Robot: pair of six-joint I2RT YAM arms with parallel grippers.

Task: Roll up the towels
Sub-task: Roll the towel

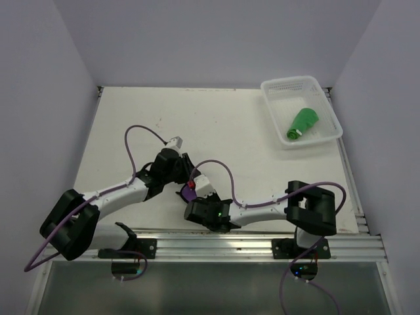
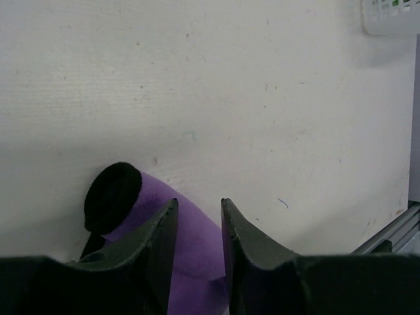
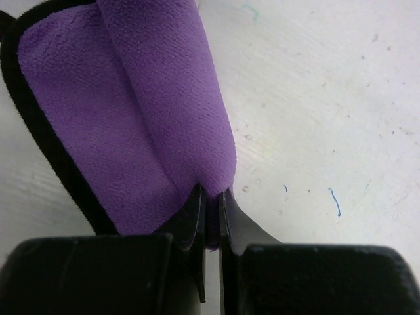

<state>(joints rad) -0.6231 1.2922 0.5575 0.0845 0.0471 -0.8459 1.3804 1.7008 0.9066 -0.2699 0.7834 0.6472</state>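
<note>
Right gripper (image 3: 210, 194) clamped on a fold of the purple towel (image 3: 131, 98), left gripper (image 2: 199, 209) narrowly parted over its rolled end, green towel (image 1: 302, 123) lay rolled in white basket (image 1: 289, 81).

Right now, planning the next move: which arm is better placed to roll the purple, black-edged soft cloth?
Right, likely: the right gripper is shut on a fold of the purple, black-edged soft cloth; the left gripper stands open over it.
</note>
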